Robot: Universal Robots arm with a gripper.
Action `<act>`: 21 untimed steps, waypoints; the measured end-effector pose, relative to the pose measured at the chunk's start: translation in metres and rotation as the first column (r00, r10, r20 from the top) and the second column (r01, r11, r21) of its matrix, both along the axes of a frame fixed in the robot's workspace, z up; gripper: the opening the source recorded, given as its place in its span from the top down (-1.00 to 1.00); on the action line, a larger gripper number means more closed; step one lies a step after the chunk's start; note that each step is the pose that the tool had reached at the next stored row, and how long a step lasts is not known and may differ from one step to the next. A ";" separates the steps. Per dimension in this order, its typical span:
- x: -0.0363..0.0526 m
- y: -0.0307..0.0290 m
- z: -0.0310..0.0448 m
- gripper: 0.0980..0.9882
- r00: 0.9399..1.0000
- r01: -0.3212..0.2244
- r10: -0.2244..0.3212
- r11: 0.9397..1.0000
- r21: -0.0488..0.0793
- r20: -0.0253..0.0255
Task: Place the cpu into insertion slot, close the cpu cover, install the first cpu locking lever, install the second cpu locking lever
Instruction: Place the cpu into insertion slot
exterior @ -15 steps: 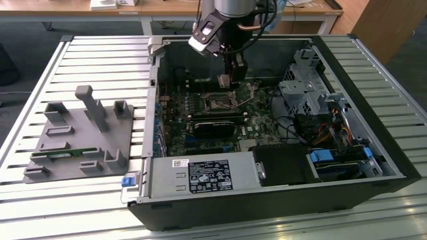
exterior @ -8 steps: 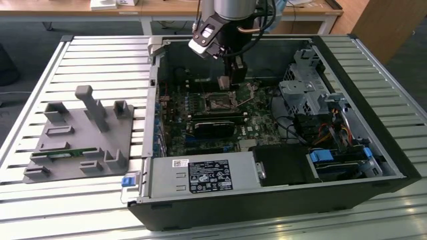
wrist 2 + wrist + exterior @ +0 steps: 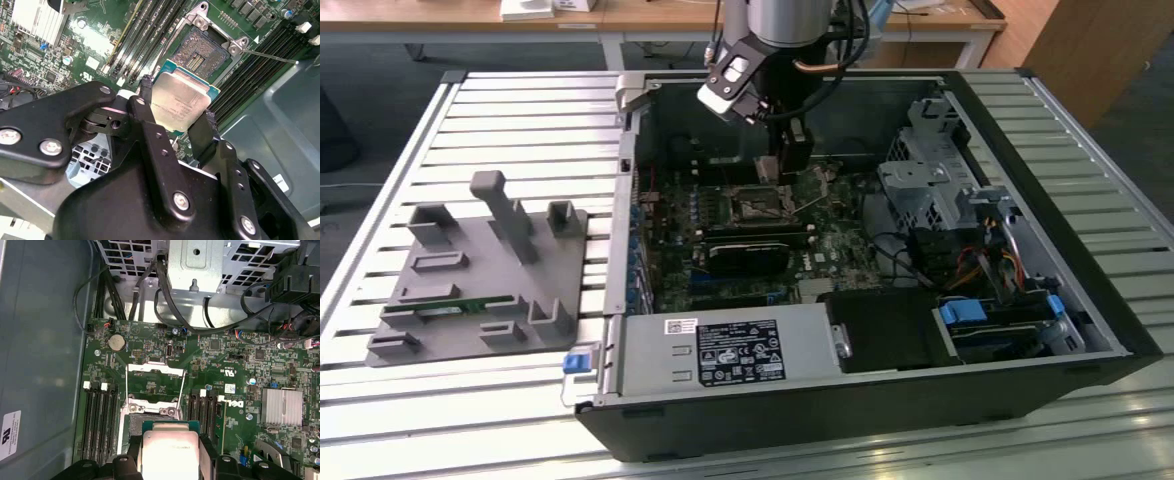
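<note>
Your fingers (image 3: pixel 152 131) are clamped on two opposite edges of the cpu (image 3: pixel 182 100), holding it in the air above the open socket (image 3: pixel 202 50) on the motherboard (image 3: pixel 230 365), inside the computer case (image 3: pixel 881 400). The cpu cover (image 3: pixel 156 369) stands raised at one edge of that socket.

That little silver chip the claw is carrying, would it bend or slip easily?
Probably stiff: the cpu looks flat though the gripper pinches only two edges. Its smooth metal top looks slippery. Thin and small, it is probably light.

2 cpu (image 3: pixel 183 98) edges hidden behind pincer (image 3: pixel 178 102).
</note>
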State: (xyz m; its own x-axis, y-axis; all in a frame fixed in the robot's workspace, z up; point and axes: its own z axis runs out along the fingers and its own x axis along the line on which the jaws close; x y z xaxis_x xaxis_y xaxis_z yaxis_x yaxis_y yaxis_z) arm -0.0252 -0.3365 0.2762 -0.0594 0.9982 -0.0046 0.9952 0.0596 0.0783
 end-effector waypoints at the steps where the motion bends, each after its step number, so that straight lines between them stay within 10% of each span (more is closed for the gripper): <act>1: 0.0000 0.0000 -0.0009 0.01 1.000 0.000 0.000 1.000 0.000 0.000; 21: -0.0013 0.0015 -0.0176 0.01 0.999 0.039 -0.039 0.999 -0.006 0.007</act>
State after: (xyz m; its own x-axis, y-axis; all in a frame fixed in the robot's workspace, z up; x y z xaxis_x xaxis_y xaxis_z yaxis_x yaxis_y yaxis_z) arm -0.0265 -0.3350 0.2586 -0.0202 0.9997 -0.0114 0.9962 0.0211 0.0845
